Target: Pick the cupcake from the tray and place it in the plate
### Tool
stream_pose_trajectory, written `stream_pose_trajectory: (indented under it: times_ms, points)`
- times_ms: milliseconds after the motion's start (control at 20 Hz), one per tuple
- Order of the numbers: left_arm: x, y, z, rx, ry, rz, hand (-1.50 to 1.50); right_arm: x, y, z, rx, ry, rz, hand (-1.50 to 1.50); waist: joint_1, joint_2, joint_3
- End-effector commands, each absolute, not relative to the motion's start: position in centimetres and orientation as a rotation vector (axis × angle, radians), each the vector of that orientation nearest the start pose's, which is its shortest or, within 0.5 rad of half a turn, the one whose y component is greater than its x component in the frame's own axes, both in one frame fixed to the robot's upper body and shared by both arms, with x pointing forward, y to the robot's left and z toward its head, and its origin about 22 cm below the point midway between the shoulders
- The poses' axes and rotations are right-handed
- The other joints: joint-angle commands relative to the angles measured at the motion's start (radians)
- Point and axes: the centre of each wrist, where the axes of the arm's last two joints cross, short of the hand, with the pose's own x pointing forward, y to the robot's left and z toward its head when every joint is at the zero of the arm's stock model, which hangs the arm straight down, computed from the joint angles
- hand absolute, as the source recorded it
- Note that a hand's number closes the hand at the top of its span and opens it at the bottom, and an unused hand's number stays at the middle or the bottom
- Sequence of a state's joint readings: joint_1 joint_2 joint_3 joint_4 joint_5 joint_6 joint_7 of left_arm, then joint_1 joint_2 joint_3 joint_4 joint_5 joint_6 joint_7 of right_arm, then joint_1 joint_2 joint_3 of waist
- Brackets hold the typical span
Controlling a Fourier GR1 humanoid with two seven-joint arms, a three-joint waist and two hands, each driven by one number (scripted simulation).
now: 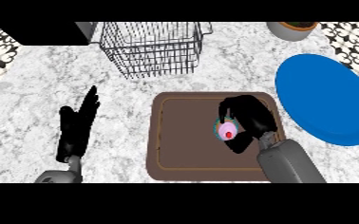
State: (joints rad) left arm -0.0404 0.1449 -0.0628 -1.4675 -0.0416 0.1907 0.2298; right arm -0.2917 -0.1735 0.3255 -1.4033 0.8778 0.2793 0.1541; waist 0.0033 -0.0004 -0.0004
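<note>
A cupcake (227, 131) with pink icing and a red dot on top sits on the right half of the brown tray (186, 137). My right hand (247, 116) is curled round the cupcake from above and from the right, hiding part of it. The blue plate (316, 97) lies to the right of the tray, partly cut off by the view's right edge. At the left my left hand (76, 126) rests open above the counter, fingers pointing up, well away from the tray.
A wire basket (154, 47) stands behind the tray at the counter's back. A grey pot (291, 30) sits at the back right, above the plate. A dark block (45, 33) fills the back left corner. Marble counter shows between my left hand and the tray.
</note>
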Motion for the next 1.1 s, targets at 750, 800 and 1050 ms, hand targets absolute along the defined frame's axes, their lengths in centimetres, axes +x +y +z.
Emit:
stream_pose_trajectory:
  times_ms: [750,800,1050]
  points:
    - [25.4,26.0,-1.4,0.25,-1.288,-0.032,0.0,33.9,-24.5,10.3,-1.316,-1.437,0.534,1.5,-0.01,0.0,0.0]
    - [23.8,24.5,-2.3,0.253,-1.283,-0.023,0.0,33.6,-25.2,11.3,-1.339,-1.424,0.498,1.5,-0.007,-0.003,0.0]
    - [24.0,26.0,-2.3,0.258,-1.283,-0.036,0.0,33.1,-27.8,12.7,-1.375,-1.351,0.415,1.5,-0.004,0.0,0.0]
